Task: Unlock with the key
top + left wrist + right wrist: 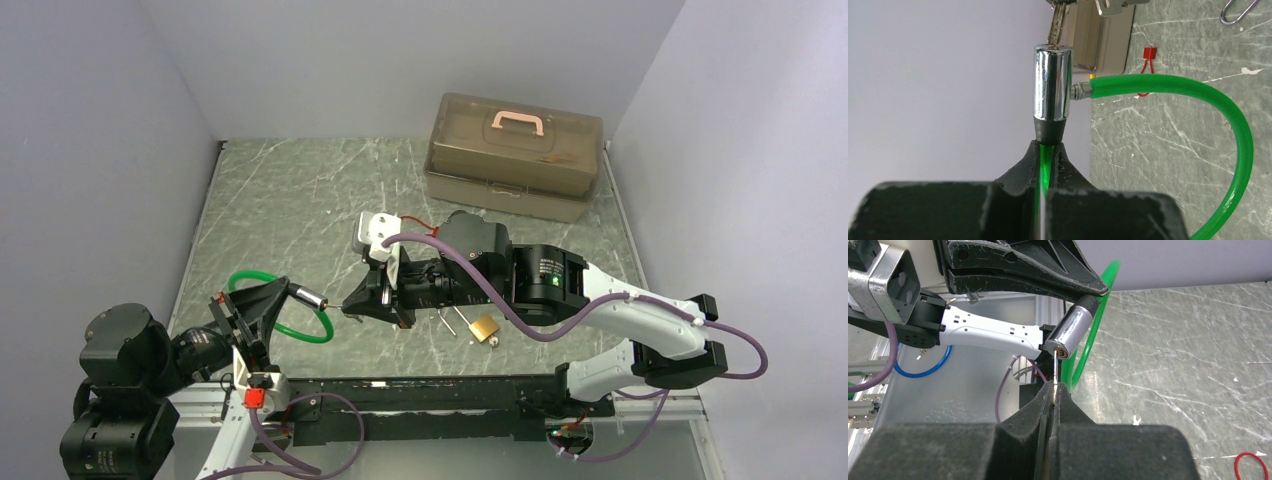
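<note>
Nearest the bases: left fingers [1060, 162] are pinched together on the green cable [1198, 89] right under the black collar of the chrome lock cylinder [1052, 82], holding it up off the desk [300, 190] with the keyhole end pointing at the other arm. Reads as a fixture grip: clamp the cable next to the body so the cylinder can't swing and the keyway faces the incoming key. The rest of the cable loops away over the desk. Next out is the key [1055, 367], a thin blade seen edge-on with its tip right at the keyhole in the cylinder's end face; can't tell from any view how deep it sits, if at all. Right fingers [1040, 407] are closed on the key's rear end and touch nothing else, the arm reaching in from the right so blade and cylinder roughly line up. The wrist view suggests a slight angle between them, so I'd expect a small correction before pushing in and turning. Risk as I see it — the cable grip is compliant, so the cylinder may twist with the key. Further back a brass padlock [484, 327] lies on the desk by the right forearm, not involved as far as I can see. Farthest is a closed toolbox [515, 155] near the back wall.
</note>
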### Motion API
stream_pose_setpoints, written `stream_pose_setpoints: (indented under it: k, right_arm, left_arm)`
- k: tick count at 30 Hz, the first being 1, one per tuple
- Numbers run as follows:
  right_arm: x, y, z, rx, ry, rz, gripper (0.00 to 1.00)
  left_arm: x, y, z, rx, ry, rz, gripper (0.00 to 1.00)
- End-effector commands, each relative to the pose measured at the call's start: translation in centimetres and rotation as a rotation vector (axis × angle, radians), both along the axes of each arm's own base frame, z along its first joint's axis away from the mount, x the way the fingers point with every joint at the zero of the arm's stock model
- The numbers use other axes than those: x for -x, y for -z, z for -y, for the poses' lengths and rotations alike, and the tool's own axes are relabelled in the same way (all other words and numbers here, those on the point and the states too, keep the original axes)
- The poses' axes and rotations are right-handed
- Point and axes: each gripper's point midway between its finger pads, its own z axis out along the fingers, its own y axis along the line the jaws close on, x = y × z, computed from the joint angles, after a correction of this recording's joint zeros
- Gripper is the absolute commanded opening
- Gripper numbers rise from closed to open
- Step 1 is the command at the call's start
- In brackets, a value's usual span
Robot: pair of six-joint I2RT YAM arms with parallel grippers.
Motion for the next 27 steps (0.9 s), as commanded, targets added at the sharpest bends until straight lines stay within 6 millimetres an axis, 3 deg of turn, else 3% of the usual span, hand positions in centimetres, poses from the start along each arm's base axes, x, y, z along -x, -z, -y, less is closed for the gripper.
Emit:
stream_pose_setpoints:
  k: [1, 27]
  right_arm:
    - [-0.4, -2.2, 0.2, -0.058, 0.024, 0.029, 0.0]
    - [-2.5, -0.8, -0.1, -0.024, 0.124, -0.043, 0.0]
  left_arm:
    - [0.6, -1.4, 0.8, 0.016, 0.052, 0.059, 0.0]
    - [1.0, -2.2, 0.9, -0.004, 0.05, 0.204, 0.0]
